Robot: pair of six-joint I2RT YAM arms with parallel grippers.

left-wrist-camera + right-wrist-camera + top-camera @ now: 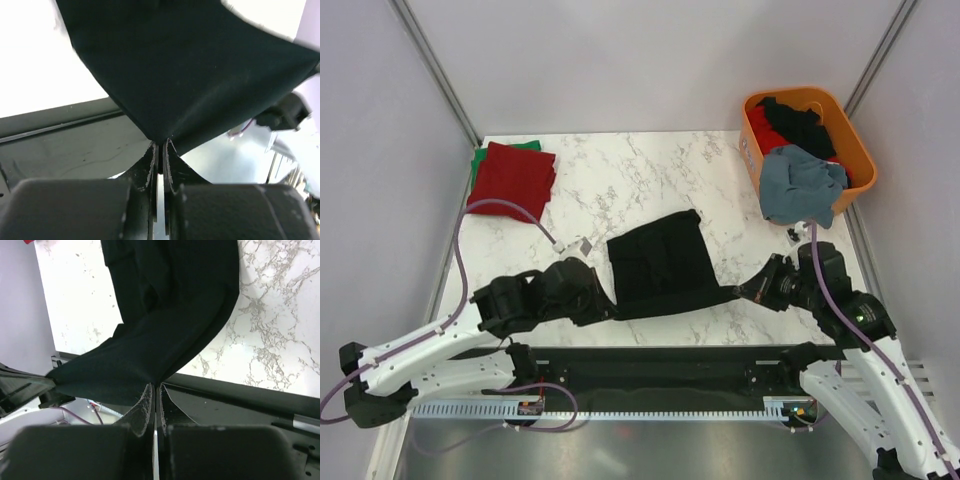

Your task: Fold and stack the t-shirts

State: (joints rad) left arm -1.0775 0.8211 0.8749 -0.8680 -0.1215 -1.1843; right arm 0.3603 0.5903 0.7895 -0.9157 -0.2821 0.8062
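A black t-shirt (pixel 660 262) lies on the marble table, its near edge lifted between both grippers. My left gripper (pixel 603 306) is shut on its near left corner (pixel 161 135). My right gripper (pixel 745 291) is shut on its near right corner (pixel 157 381). The cloth stretches taut between them just above the table's front edge. A folded dark red t-shirt (pixel 512 179) lies on a green one (pixel 478 163) at the far left. A grey-blue t-shirt (pixel 800 185) hangs over the rim of the orange basket (pixel 860 150), with black and red cloth inside.
A small white cable mount on my left gripper is left of the black shirt. My right arm's wrist camera is near the basket. A black rail (pixel 660 360) runs along the table's front edge. Grey walls close in both sides.
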